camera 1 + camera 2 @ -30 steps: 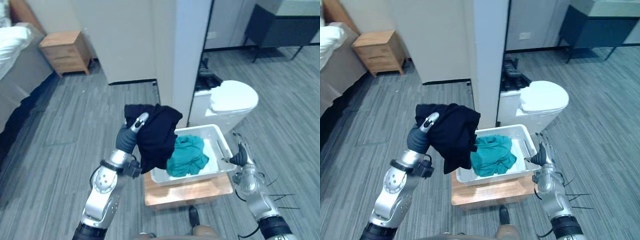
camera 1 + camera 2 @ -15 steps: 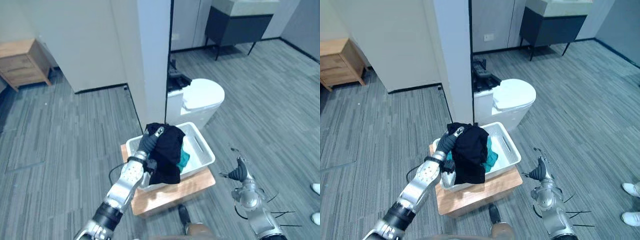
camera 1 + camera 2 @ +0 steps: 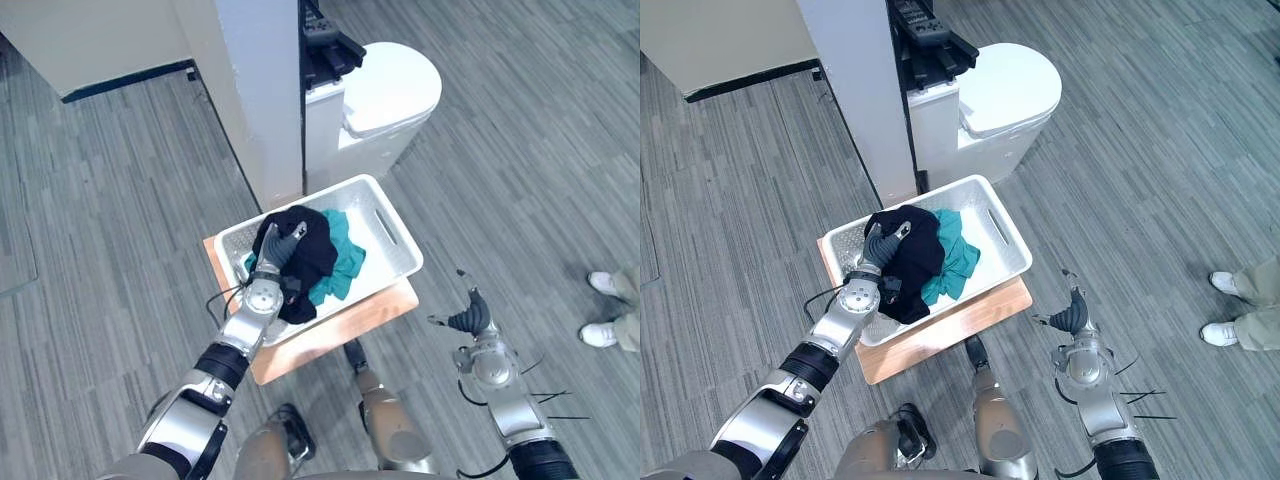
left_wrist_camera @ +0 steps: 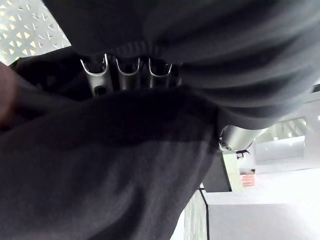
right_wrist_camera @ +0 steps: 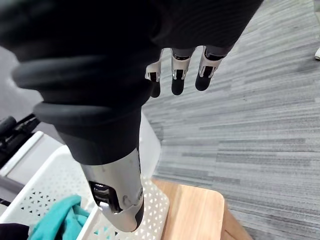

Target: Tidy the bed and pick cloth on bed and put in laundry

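black cloth bunched in white laundry basket, on teal cloth

Black cloth, teal cloth, white perforated basket.

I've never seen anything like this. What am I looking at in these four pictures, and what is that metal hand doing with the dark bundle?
This is a humanoid robot with two metal arms and hands. The two wide pictures come from a pair of cameras on its head, looking down; they show one scene from slightly different spots. The two close-ups come from a camera on each wrist.

On the floor is a low wooden stand carrying a white basket with a teal cloth inside. The left hand is opening its fingers to let go of a black cloth, now down in the basket; its wrist camera sees them sunk in the dark fabric. The right hand is open and holds nothing, over the floor to the basket's right. A person's shoes show at the edge.
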You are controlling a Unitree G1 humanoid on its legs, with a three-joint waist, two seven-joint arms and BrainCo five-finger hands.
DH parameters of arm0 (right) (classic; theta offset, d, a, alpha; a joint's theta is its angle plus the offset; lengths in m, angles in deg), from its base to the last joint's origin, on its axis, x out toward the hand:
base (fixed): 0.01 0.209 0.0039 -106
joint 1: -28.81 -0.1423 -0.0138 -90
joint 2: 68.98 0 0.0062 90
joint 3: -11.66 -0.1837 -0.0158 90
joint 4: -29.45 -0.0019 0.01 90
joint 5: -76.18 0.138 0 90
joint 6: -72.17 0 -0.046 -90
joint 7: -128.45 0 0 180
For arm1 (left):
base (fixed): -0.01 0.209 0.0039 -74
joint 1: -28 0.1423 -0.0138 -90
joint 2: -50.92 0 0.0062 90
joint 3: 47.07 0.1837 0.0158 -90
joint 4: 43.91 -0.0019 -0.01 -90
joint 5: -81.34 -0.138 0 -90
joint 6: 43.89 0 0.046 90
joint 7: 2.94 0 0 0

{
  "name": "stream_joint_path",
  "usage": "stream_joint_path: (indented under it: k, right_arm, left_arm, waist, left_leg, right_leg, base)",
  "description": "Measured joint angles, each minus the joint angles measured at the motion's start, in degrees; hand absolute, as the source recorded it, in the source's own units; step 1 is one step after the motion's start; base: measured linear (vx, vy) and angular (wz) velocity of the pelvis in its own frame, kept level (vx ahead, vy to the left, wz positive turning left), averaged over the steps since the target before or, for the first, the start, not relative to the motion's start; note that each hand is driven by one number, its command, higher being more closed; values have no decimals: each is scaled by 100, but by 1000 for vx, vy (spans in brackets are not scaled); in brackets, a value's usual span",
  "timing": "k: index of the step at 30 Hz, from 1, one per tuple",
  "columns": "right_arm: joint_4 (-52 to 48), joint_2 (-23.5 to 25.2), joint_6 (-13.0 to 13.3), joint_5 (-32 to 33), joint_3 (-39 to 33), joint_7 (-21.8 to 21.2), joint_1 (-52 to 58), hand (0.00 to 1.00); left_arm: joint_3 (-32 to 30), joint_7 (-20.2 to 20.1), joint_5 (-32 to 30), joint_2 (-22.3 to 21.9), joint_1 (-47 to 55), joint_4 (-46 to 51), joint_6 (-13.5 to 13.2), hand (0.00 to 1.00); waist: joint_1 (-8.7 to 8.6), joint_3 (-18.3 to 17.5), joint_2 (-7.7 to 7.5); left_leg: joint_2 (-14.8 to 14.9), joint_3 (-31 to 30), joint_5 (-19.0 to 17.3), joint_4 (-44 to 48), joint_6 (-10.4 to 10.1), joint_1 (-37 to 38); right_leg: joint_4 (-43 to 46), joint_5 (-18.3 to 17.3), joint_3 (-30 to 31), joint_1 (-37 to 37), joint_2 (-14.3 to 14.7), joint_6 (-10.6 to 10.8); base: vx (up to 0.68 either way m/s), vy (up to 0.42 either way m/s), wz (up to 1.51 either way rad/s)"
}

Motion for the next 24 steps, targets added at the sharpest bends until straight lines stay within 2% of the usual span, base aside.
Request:
stream_joint_path:
  k: [4, 9, 10, 11, 14, 16, 19, 22, 24]
  right_arm:
    - [-51, 8, 68, 34, 8, -82, 191, 0]
    - [-63, 112, 172, 23, 0, -101, 682, 0]
    - [-53, 133, 177, 21, 0, -108, 857, 0]
    - [-43, 133, 178, 21, 0, -113, 900, 0]
    - [296, 188, 158, -82, -38, -229, 1051, 0]
    - [596, 294, 143, -92, -173, -232, 1185, 0]
    - [958, 410, 139, -91, -261, -231, 1321, 0]
    - [1347, 448, 183, -89, -315, -209, 1331, 0]
    - [1622, 461, 200, -68, -408, -210, 1287, 0]
  left_arm:
    - [13, -132, 3, -36, 240, 154, -150, 0]
    - [-27, -192, 32, -108, 959, 1064, -287, 0]
    - [-78, -212, 78, -174, 1172, 1322, -288, 0]
    - [-94, -216, 85, -184, 1221, 1387, -288, 0]
    - [-386, -386, 318, -237, 1907, 2178, -340, 0]
    - [-512, -665, 424, -253, 2398, 2874, -412, 0]
    - [-915, -876, 562, -305, 2844, 3449, -482, 0]
    - [-1367, -1081, 824, -309, 3195, 3810, -497, 0]
    - [-1498, -1065, 1025, -334, 3423, 3969, -494, 0]
  waist:
    - [9, 37, 98]
    - [48, 8, 166]
    - [150, -108, 251]
    - [155, -131, 266]
    - [166, -347, 423]
    - [196, -438, 529]
    - [406, -585, 494]
    - [586, -741, 482]
    - [646, -845, 481]
  left_leg:
    - [-65, 20, 31, -277, 7, 311]
    - [-207, -105, 199, -674, 0, 651]
    - [-207, -134, 234, -746, -35, 669]
    - [-206, -141, 239, -758, -37, 671]
    - [-180, -373, 294, -872, -99, 827]
    - [-113, -616, 307, -831, -117, 947]
    - [-129, -807, 308, -738, -116, 1093]
    - [-256, -953, 378, -811, -19, 1124]
    - [-356, -1051, 476, -960, 19, 1131]
  right_leg:
    - [-9, -4, -17, 233, 0, 5]
    - [-17, -137, -171, 494, -97, 137]
    - [-17, -176, -201, 498, -92, 114]
    - [-16, -184, -208, 500, -92, 122]
    - [62, -393, -419, 687, -81, 180]
    - [666, -804, -694, 687, -31, 173]
    - [1340, -1222, -892, 673, -69, 176]
    - [1498, -1331, -1005, 680, -172, 219]
    - [1431, -1325, -1078, 703, -271, 226]
  base:
    - [17, 42, 1]
    - [6, 2, 17]
    - [2, -39, 19]
    - [14, -53, 20]
    - [33, -62, 40]
    - [35, -64, 62]
    - [-6, -30, 47]
    - [-42, -16, 35]
    - [-64, 29, 26]
